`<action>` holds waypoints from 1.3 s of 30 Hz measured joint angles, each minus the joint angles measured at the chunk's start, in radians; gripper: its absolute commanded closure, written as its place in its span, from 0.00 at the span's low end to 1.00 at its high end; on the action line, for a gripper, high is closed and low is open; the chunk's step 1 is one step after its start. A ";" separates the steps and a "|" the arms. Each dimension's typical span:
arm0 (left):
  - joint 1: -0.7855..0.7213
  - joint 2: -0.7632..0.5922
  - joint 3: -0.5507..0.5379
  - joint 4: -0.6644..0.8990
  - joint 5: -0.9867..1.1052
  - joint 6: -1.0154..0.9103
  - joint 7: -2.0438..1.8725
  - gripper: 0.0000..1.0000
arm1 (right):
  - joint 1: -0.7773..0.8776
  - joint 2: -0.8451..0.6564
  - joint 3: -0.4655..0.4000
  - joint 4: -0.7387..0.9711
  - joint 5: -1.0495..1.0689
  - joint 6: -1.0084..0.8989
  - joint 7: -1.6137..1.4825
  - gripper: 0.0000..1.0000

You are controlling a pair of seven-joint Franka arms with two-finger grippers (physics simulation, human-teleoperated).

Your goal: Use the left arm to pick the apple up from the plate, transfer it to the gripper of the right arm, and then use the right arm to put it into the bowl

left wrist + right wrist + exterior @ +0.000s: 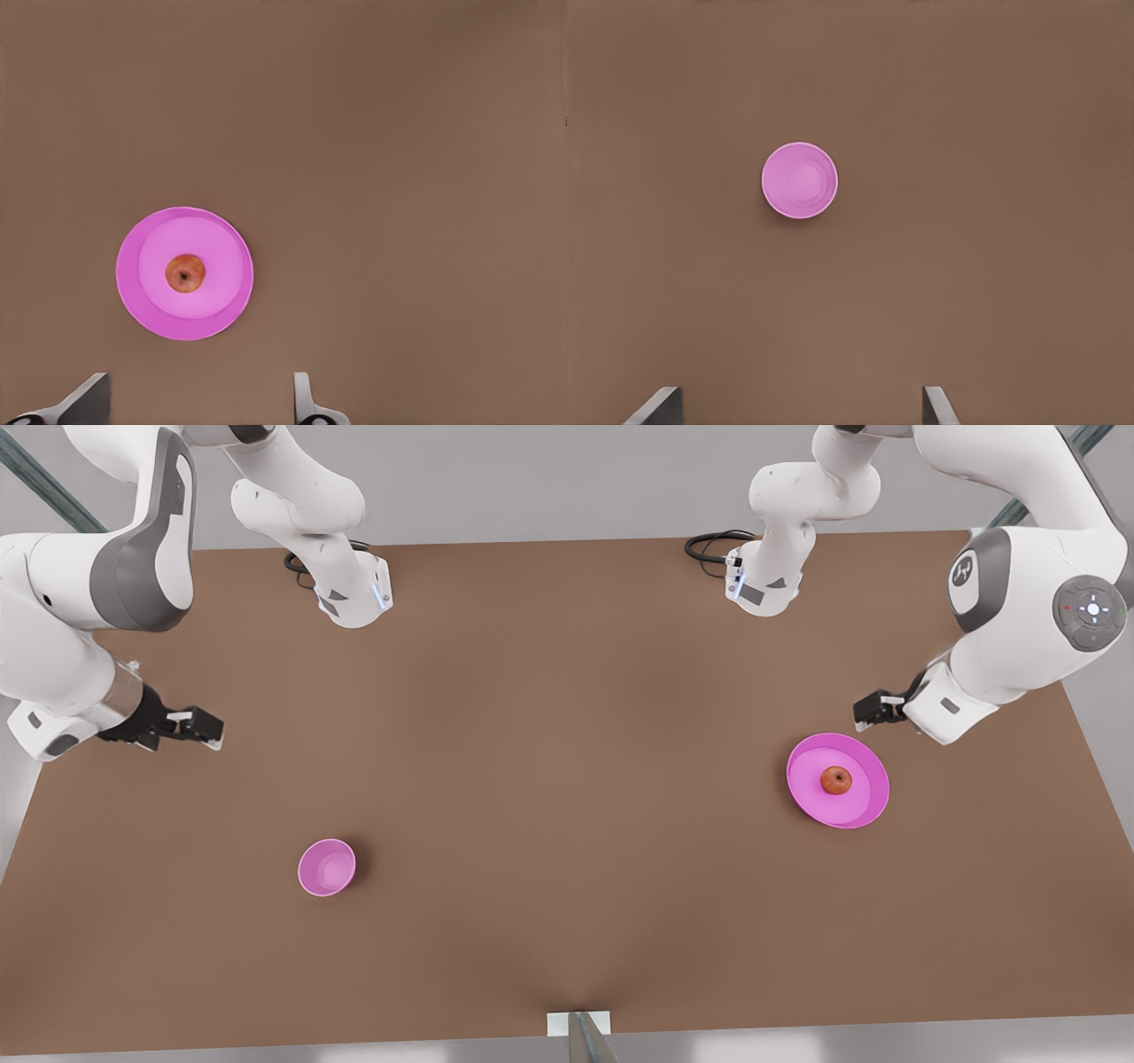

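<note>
Brown and plain, the table (567,779) carries the task's things, with grey floor around it. On the front view's right lies the plate (838,781), and the apple (836,780) sits at its centre, upright, with the stem dimple turned up, as the left wrist view shows it (185,273). The bowl (327,867) stands well apart, toward the front view's left, at about 8 o'clock from the plate.

From the plate, the left gripper (873,710) hangs at about 1 o'clock, near the rim but touching nothing; its two fingers (306,403) are spread apart, with nothing between them. Over the table's left side in the front view, the right gripper (199,726) waits at about 10 o'clock from the bowl, its fingers (939,407) also wide apart and empty.

I judge that the pick has not yet begun. The apple looks small, firm and light, but its skin is smooth and its body round, so it may roll or slip under a poor grip. The best hold is probably across the widest middle, from above, leaving some of the fruit free for the other gripper to take at the transfer.
</note>
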State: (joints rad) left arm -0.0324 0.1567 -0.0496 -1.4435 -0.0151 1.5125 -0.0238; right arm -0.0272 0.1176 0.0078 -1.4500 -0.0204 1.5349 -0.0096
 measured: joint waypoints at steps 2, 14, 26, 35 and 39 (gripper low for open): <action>0.001 0.002 0.001 -0.054 0.001 0.046 0.004 0.00 | -0.001 0.000 0.000 0.000 0.000 0.013 -0.001 0.00; 0.027 0.116 0.087 -0.670 -0.027 0.750 0.020 0.00 | 0.000 0.000 0.001 0.000 0.000 0.042 -0.003 0.00; 0.043 0.192 0.145 -0.768 -0.032 0.976 0.058 0.00 | -0.002 0.000 0.000 0.000 0.000 0.046 -0.004 0.00; 0.043 0.259 0.146 -0.786 -0.031 1.003 0.085 0.00 | -0.001 0.000 0.001 0.000 0.000 0.046 -0.005 0.00; 0.044 0.276 0.146 -0.783 -0.029 1.009 0.094 0.00 | -0.001 0.000 0.000 0.000 0.000 0.046 -0.005 0.00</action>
State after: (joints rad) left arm 0.0113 0.4330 0.0966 -2.2260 -0.0439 2.5211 0.0698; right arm -0.0282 0.1176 0.0080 -1.4501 -0.0206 1.5809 -0.0148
